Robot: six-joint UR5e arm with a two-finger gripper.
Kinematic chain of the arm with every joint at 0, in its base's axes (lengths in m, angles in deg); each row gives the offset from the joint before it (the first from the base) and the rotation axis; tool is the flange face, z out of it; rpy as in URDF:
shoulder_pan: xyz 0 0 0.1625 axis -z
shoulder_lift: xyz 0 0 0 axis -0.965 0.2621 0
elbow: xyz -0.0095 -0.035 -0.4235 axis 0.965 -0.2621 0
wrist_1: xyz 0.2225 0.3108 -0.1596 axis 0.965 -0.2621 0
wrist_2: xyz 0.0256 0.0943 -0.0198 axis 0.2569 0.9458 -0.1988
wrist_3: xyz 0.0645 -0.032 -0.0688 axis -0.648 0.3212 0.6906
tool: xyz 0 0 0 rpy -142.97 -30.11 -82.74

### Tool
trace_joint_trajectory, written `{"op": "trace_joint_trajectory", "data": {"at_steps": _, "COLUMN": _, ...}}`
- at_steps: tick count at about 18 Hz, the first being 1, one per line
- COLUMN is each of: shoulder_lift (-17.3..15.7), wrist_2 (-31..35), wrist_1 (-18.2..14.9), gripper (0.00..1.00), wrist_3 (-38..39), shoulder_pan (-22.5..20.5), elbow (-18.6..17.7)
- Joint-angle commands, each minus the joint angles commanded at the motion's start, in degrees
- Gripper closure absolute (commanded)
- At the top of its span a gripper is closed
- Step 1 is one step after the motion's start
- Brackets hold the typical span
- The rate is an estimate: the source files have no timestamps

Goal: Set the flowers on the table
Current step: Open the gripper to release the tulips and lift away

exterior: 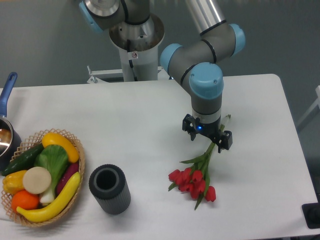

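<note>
The flowers, a small bunch of red tulips with green stems and leaves, lie on the white table at the front right. The buds point toward the front edge and the stems run up and right. My gripper points straight down over the upper part of the stems. Its two black fingers stand spread apart, one on each side of the stems. The gripper hides the stretch of stem beneath it. The stem ends stick out behind the gripper.
A dark grey ribbed cylinder vase stands at the front, left of the flowers. A wicker basket of fruit and vegetables sits at the front left. A pot with a blue handle is at the left edge. The arm's base is at the back.
</note>
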Motion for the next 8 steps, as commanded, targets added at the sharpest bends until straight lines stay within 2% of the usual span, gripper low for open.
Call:
{"op": "trace_joint_trajectory", "data": {"at_steps": 4, "shoulder_lift": -1.1, "wrist_2": -4.5, "wrist_1": -0.5, "gripper": 0.0, "wrist_3": 0.0, "shoulder_pan": -2.9, "elbow": -0.3}}
{"op": "trace_joint_trajectory", "data": {"at_steps": 8, "shoulder_lift": -1.2, "wrist_2": -4.8, "wrist_1": -0.6, "gripper": 0.0, "wrist_3": 0.0, "shoulder_pan": -3.3, "elbow": -0.4}}
